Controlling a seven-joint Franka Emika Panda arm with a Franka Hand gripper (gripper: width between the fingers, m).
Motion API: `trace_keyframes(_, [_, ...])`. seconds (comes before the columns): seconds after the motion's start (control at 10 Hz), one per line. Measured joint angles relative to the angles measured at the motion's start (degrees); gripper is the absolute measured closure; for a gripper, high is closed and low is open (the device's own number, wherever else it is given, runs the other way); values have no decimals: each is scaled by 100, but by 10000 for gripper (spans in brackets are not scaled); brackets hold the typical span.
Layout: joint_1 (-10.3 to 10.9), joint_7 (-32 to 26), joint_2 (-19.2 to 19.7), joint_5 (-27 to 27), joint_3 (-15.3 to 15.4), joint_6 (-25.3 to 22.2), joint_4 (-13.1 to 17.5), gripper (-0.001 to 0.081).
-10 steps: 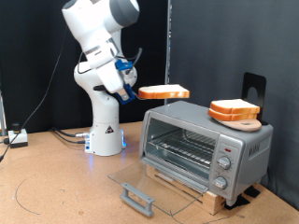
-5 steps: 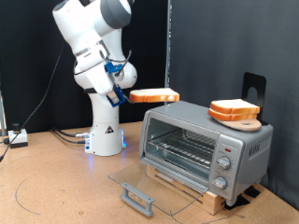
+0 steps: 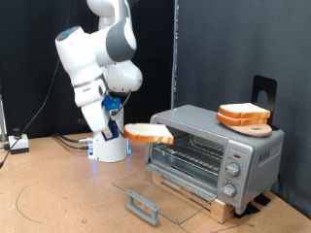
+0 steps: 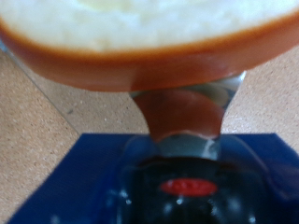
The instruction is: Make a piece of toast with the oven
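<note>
black backdrop; jaws (image 3: 126, 132) clamp spatula carrying piece of toast (image 3: 149, 134) flat, long axis toward open oven (image 3: 215, 150).

The oven (image 3: 214, 153) mouth stood unblocked; its glass door (image 3: 160, 190) lay flat in front on the counter (image 3: 58, 199).

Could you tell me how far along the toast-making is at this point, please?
Done: the oven has its glass door folded down, showing the wire rack. In hand: the gripper holds a spatula carrying the piece of toast level in front of the opening, lower than a second ago. Left: the slice is not yet on the rack; the remaining slices sit on top.
</note>
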Motion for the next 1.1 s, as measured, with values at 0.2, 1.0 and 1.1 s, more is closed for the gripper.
trace_keyframes(0.2, [11, -276, 338, 51, -1, 239, -44, 411])
trace_keyframes(1.0, [860, -1142, 518, 675, 754, 1173, -389, 411])
trace_keyframes(1.1, [947, -1049, 460, 655, 950, 1254, -447, 411])
